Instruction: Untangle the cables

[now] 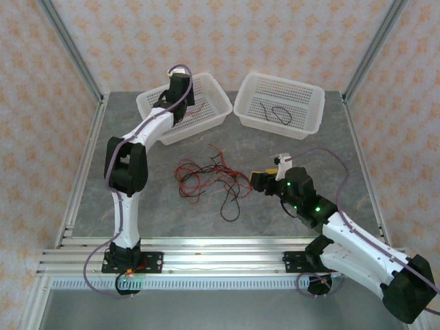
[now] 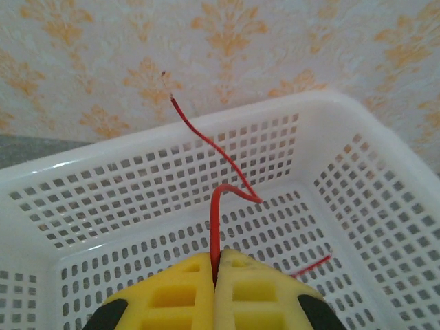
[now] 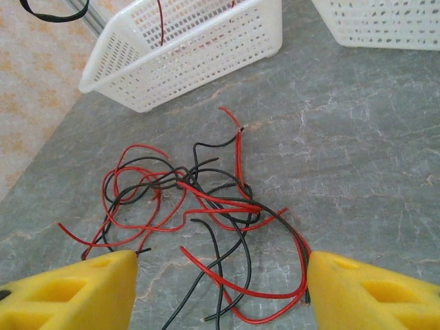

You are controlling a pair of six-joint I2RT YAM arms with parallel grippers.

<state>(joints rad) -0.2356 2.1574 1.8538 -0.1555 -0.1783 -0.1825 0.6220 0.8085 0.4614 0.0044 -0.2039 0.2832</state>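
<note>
no text, label, brand, number or sign can be read, nothing legible near or far, left or right

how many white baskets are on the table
2. The left basket is back left, below the left end effector gripping a red cable; the right basket is back right, a black cable inside.
</note>
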